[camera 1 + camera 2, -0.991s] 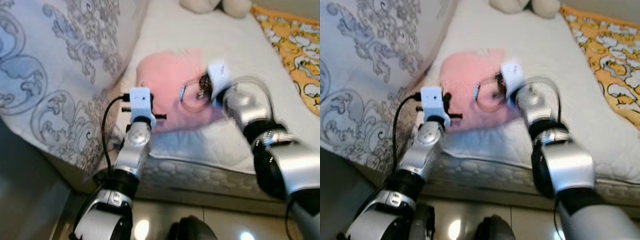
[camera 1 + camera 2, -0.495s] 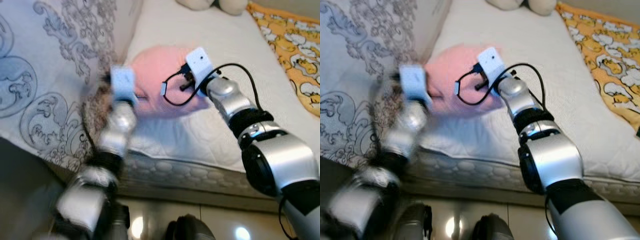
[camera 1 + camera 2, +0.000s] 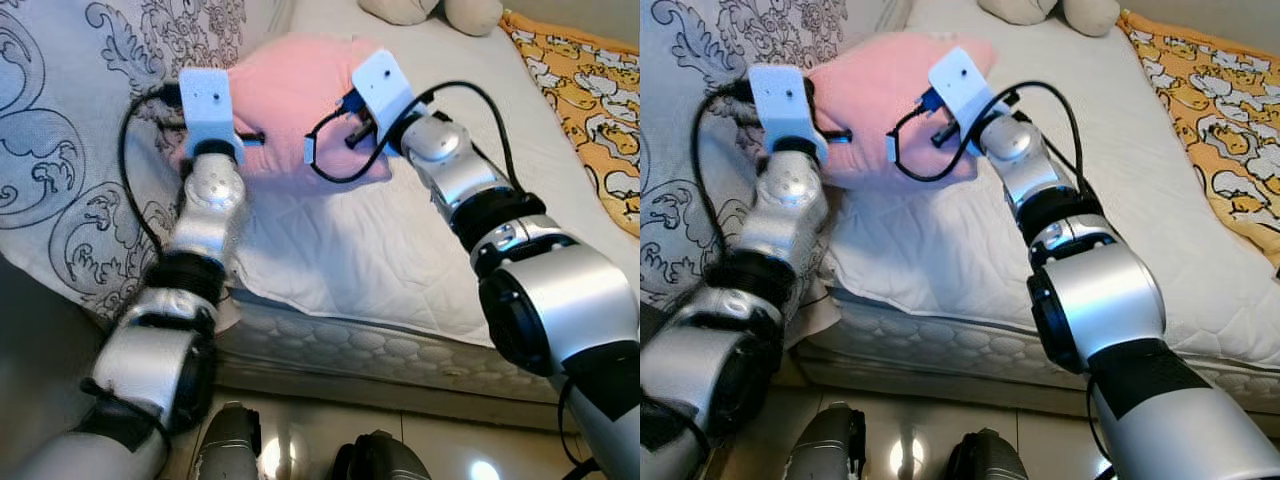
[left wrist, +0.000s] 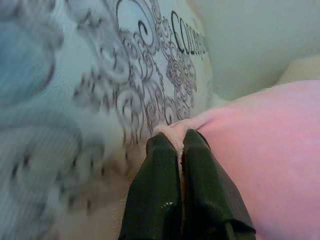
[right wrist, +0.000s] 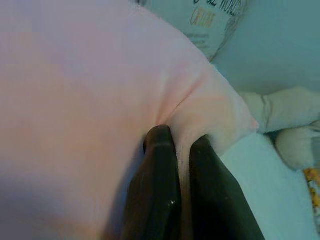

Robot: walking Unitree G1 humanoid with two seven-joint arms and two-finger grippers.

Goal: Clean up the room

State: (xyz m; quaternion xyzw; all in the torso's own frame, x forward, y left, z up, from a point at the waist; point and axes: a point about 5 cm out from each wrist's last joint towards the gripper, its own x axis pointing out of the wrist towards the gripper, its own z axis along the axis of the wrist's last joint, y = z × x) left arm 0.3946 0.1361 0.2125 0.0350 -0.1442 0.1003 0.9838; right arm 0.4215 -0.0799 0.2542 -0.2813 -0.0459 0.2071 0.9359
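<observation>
The pink pillow (image 3: 290, 105) is held off the bed (image 3: 400, 240), its edges pinched by left hand (image 4: 179, 145) and right hand (image 5: 180, 142); open mattress lies alongside.

A home bedroom is shown: a quilted white mattress (image 3: 400, 260), a patterned grey duvet (image 3: 70, 150), an orange printed blanket (image 3: 590, 110) and a cream plush toy (image 3: 430, 12).

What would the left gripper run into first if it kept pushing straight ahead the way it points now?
The left gripper is shut on the edge of the pink pillow, so that comes first. Just beyond it looks like the patterned duvet, though depth is unclear.
</observation>
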